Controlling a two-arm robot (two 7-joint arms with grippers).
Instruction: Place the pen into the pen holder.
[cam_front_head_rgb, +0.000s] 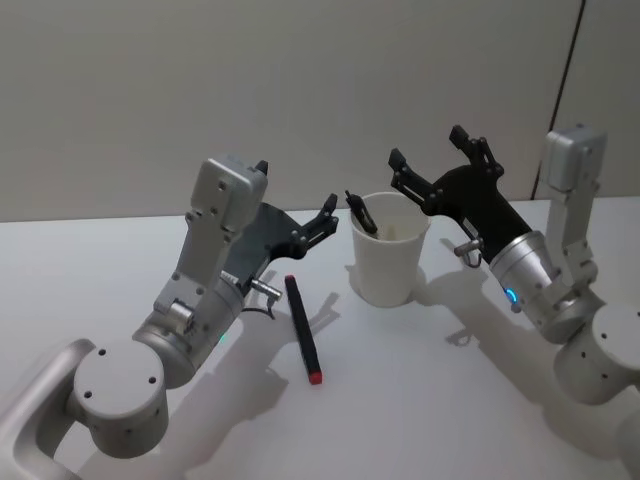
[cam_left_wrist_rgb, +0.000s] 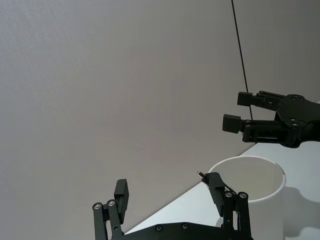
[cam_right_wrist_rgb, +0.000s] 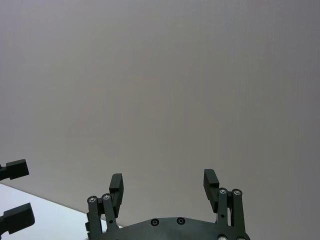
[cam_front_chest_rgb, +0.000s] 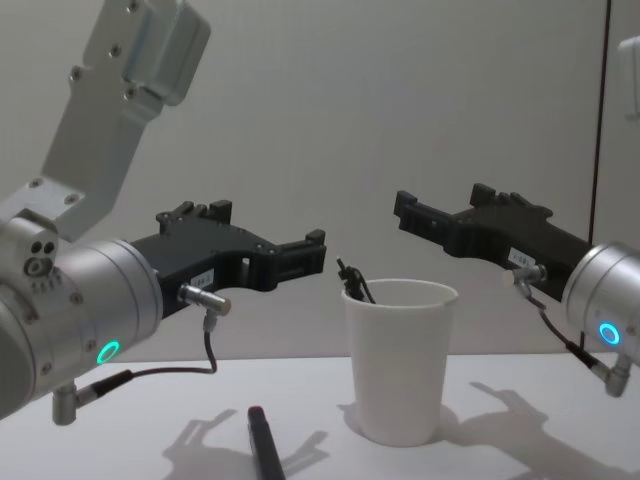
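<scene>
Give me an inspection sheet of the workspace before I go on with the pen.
Surface: white table, flat.
Job's things: pen lies flat on the table to the left of the cup, not in it; cup upright.
Clutter: nothing seen.
Grippers: left gripper open, holding nothing, one finger at the cup's rim; right gripper open, holding nothing, raised beside the cup.
Cables: left wrist cable and right wrist cable, both short and off the table.
Surroundings: plain wall with a thin dark vertical line.
</scene>
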